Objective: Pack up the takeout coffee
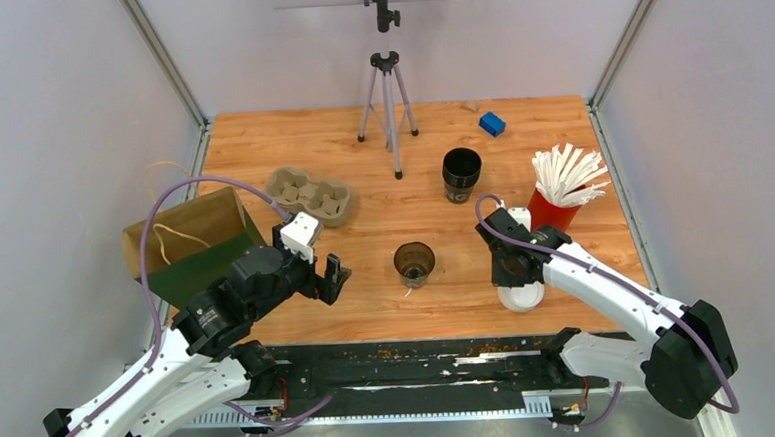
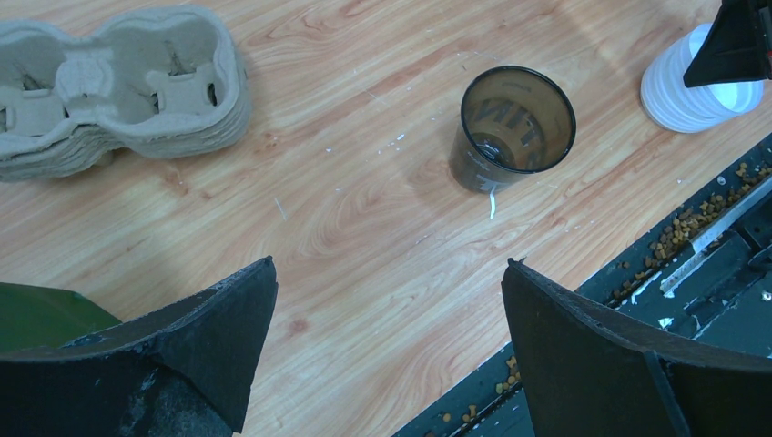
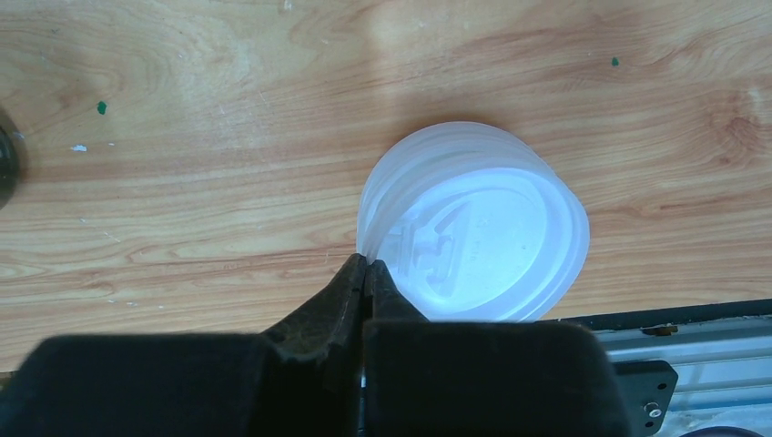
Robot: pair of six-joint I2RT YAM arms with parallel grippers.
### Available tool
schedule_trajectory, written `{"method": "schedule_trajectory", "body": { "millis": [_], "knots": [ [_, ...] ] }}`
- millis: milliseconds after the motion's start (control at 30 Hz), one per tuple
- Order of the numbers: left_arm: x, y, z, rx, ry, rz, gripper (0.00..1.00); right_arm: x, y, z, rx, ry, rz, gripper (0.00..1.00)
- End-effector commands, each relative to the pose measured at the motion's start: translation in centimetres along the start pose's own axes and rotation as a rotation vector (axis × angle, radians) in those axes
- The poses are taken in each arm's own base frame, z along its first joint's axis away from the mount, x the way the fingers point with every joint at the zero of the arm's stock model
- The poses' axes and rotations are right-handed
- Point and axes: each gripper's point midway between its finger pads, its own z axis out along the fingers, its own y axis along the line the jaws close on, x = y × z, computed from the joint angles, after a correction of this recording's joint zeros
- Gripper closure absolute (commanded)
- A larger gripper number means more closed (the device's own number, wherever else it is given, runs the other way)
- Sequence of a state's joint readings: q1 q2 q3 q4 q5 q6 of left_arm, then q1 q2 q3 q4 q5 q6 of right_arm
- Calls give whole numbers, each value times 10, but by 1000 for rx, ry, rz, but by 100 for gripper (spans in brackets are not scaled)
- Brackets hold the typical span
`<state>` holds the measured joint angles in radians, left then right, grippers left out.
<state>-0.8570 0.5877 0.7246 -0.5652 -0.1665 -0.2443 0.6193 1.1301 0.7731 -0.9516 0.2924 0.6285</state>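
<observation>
Reaches in from seven o'clock with the left arm, elbow bent, left pincer spread wide and holding nothing, high over the table. Comes in from five o'clock with the right arm, wrist tipped straight down, right pincer pressed closed, tips touching the stack of white lids at its eight o'clock rim; cannot tell whether a rim is pinched. Upright, lidless cup between both pincers: three o'clock of the left, nine o'clock of the right, apart from each.

Dark brown cup, white lids.
</observation>
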Motion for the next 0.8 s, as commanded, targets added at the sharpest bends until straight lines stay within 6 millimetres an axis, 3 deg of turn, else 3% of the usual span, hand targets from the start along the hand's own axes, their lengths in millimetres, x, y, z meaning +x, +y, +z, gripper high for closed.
{"method": "schedule_trajectory", "body": {
  "millis": [0,133,233,333,533,767],
  "knots": [
    [-12,-3,-2,8,-32,-4,0,-11,8,-7,-52,-43,9,100],
    [-12,-3,-2,9,-31,-4,0,-12,8,-9,-55,-44,13,99],
    [-12,-3,-2,9,-31,-4,0,-13,7,-11,-50,-52,18,89],
    [-11,-3,-2,10,-29,-3,0,-13,9,-11,-61,-49,12,100],
    [-12,-3,-2,9,-30,-4,0,-10,11,-9,-72,-40,9,100],
    [-12,-4,-1,13,-29,-2,0,-12,13,-8,-76,-32,-8,84]
  ]
}}
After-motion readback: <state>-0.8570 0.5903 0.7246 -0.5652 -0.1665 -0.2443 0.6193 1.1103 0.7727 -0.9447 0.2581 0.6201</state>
